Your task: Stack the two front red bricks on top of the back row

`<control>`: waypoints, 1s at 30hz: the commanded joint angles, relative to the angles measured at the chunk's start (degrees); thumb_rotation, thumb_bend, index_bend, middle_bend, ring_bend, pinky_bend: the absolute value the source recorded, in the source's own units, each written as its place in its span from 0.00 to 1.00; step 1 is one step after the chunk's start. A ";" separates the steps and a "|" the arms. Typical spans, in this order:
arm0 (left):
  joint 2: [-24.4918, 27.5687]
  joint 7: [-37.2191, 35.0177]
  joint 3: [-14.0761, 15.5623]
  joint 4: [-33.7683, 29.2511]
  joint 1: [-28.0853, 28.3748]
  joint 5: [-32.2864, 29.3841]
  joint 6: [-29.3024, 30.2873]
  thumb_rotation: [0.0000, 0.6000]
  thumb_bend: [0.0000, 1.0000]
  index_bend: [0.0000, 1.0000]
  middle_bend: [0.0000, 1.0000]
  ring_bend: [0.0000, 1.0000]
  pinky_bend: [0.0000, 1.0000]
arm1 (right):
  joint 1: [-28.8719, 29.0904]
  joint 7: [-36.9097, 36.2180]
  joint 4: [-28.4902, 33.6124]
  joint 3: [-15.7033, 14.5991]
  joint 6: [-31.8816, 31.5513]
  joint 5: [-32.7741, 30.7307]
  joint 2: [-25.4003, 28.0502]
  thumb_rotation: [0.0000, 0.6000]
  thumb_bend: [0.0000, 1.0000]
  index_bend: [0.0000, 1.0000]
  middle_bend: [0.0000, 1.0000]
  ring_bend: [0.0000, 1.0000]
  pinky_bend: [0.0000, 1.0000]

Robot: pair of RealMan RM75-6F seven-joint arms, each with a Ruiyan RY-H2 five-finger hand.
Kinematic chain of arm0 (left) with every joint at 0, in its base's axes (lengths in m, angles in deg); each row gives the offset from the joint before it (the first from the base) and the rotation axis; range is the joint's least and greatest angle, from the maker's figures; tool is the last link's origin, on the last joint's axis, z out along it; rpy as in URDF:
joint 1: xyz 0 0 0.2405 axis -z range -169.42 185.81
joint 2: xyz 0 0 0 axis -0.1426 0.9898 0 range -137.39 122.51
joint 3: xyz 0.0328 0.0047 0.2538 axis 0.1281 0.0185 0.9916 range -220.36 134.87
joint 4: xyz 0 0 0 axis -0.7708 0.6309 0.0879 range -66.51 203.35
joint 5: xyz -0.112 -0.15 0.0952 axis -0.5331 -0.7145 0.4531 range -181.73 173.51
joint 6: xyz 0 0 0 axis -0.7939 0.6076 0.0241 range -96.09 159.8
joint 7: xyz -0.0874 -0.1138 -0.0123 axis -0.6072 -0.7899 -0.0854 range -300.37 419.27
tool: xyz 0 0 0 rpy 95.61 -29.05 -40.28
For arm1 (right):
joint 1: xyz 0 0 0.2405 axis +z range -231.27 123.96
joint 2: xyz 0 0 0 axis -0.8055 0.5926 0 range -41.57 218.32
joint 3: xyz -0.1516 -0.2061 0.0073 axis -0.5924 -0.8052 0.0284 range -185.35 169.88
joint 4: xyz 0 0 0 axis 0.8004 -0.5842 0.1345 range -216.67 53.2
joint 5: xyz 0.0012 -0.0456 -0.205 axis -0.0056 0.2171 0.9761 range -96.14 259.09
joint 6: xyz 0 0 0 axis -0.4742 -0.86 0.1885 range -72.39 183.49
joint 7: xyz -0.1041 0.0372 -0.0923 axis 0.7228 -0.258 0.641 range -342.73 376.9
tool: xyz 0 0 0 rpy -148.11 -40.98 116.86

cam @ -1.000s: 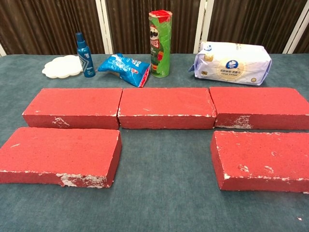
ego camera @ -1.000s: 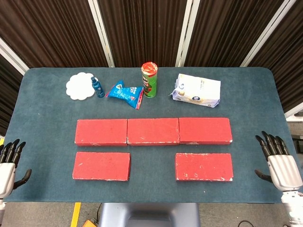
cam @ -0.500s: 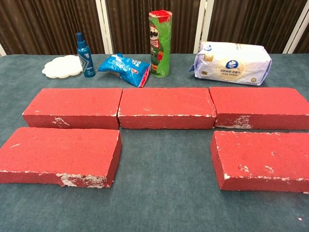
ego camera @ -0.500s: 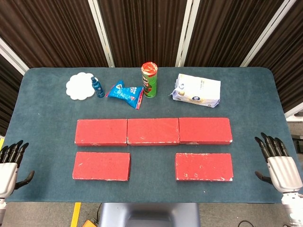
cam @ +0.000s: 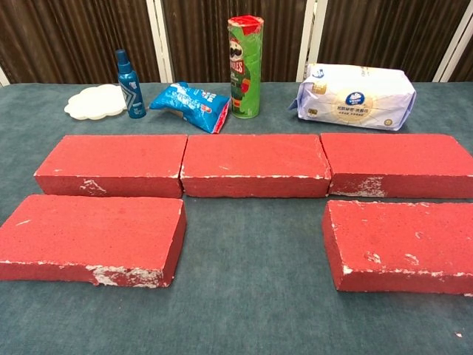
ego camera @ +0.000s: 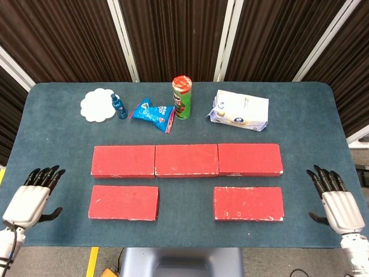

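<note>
Three red bricks form the back row: left (ego camera: 123, 161) (cam: 112, 163), middle (ego camera: 186, 160) (cam: 255, 163) and right (ego camera: 249, 159) (cam: 399, 163), set end to end. In front lie the front left brick (ego camera: 123, 202) (cam: 90, 238) and the front right brick (ego camera: 248, 203) (cam: 403, 245), flat on the blue table (ego camera: 184, 127). My left hand (ego camera: 31, 195) hovers open over the table's left edge, well left of the front left brick. My right hand (ego camera: 335, 199) stays open at the right edge, apart from the front right brick. Neither hand shows in the chest view.
Along the back stand a white coaster (ego camera: 97, 104), a blue spray bottle (ego camera: 119, 106), a blue snack bag (ego camera: 153, 113), a green crisps tube (ego camera: 181, 97) and a white tissue pack (ego camera: 240, 109). A gap separates the two front bricks.
My left hand has moved rightward, onto the table's left edge toward the front left brick. The right hand has shifted only slightly. The bricks have not moved.
</note>
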 commanded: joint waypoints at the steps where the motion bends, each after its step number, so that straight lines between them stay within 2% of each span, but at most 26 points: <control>1: 0.96 5.91 -1.50 -5.63 5.67 -7.36 -5.05 1.00 0.24 0.00 0.00 0.00 0.00 | 0.21 0.39 0.12 -0.04 0.36 -0.22 -0.15 1.00 0.00 0.09 0.08 0.09 0.00; 7: -3.98 15.84 -0.40 -8.10 11.16 -13.97 -7.06 1.00 0.24 0.00 0.00 0.00 0.01 | 0.39 0.86 0.10 -0.05 0.72 -0.55 -0.41 1.00 0.00 0.09 0.08 0.09 0.00; 14: -12.13 27.83 0.99 -11.44 16.49 -22.42 -1.84 1.00 0.22 0.00 0.00 0.00 0.01 | 0.73 1.34 0.08 -0.06 1.46 -1.11 -0.70 1.00 0.00 0.09 0.08 0.09 0.00; 19: -17.59 32.15 1.63 -11.67 18.58 -24.85 2.72 1.00 0.21 0.00 0.00 0.00 0.01 | 0.68 0.98 0.10 -0.10 1.16 -0.89 -0.77 1.00 0.00 0.09 0.08 0.09 0.00; 30: -26.10 37.20 1.96 -11.67 22.03 -32.31 10.79 1.00 0.20 0.00 0.00 0.00 0.01 | 1.04 0.77 0.19 -0.19 2.10 -1.52 -0.78 1.00 0.00 0.09 0.08 0.09 0.00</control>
